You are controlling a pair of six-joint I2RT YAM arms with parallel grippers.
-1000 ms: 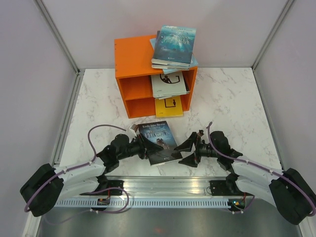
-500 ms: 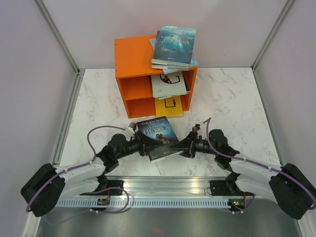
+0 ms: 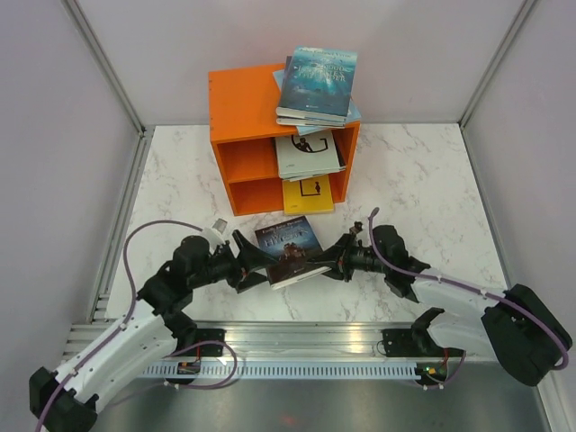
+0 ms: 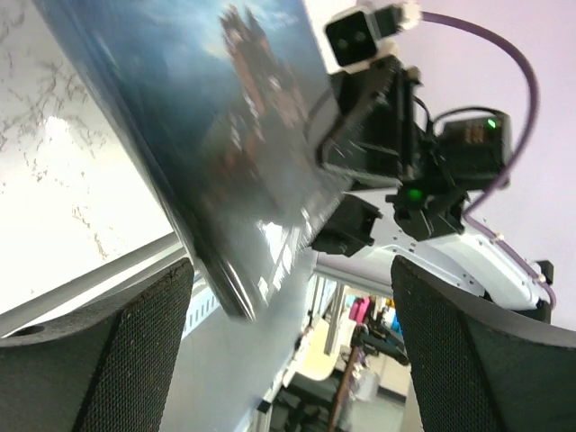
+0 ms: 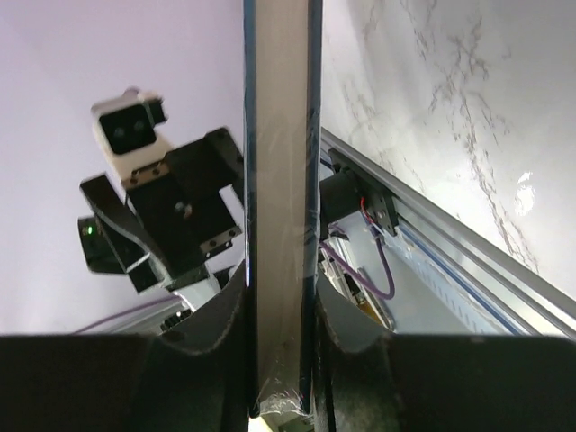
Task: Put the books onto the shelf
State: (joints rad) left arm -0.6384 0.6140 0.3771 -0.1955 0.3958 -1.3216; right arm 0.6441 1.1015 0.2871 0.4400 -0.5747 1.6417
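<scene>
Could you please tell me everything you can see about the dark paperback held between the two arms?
The thin paperback with a glossy dark blue cover and pale title lettering lies closed, cover up, tilted, in front of the orange wooden shelf, between the arms. The right pincer clamps its right edge, pale pages showing between the fingers. The left pincer stands open at its left edge, not gripping. Whether it touches the white marble table is unclear.

Books (image 3: 309, 155) fill the right of both shelf (image 3: 238, 103) compartments and its top; the left sides stand free.
</scene>
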